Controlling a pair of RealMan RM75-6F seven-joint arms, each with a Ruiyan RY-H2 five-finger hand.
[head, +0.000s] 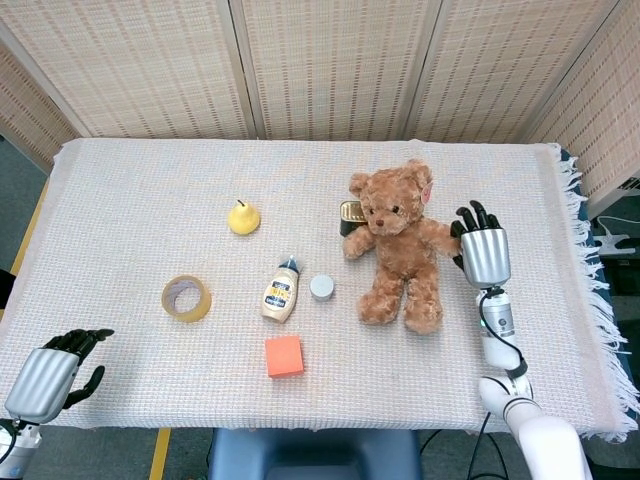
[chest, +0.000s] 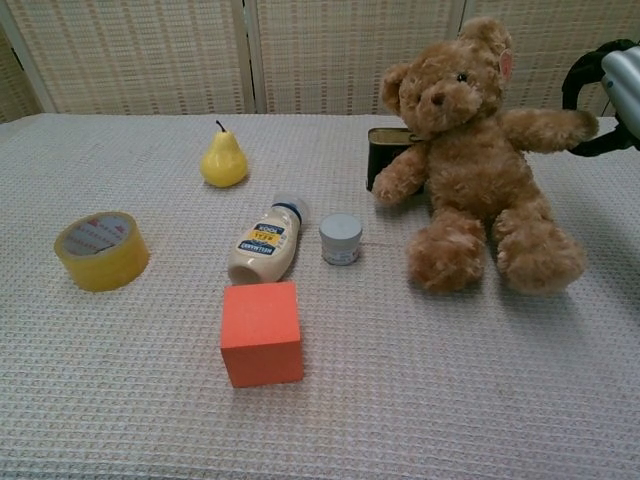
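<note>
A brown teddy bear (head: 400, 250) (chest: 470, 160) sits right of the table's middle. My right hand (head: 483, 250) (chest: 612, 90) grips the end of the bear's outstretched arm, which is raised off the cloth and pulled to the right. My left hand (head: 45, 375) hangs off the near left corner of the table, holds nothing and has its fingers loosely apart; only the head view shows it. The nearest thing to it is a yellow tape roll (head: 186, 298) (chest: 100, 250).
A dark tin (head: 349, 215) (chest: 385, 155) stands behind the bear's other arm. A yellow pear (head: 243, 217) (chest: 223, 160), a lying sauce bottle (head: 282, 292) (chest: 265, 245), a small grey jar (head: 321, 287) (chest: 341, 239) and an orange cube (head: 284, 355) (chest: 261, 332) lie mid-table. Wicker screens close off the back.
</note>
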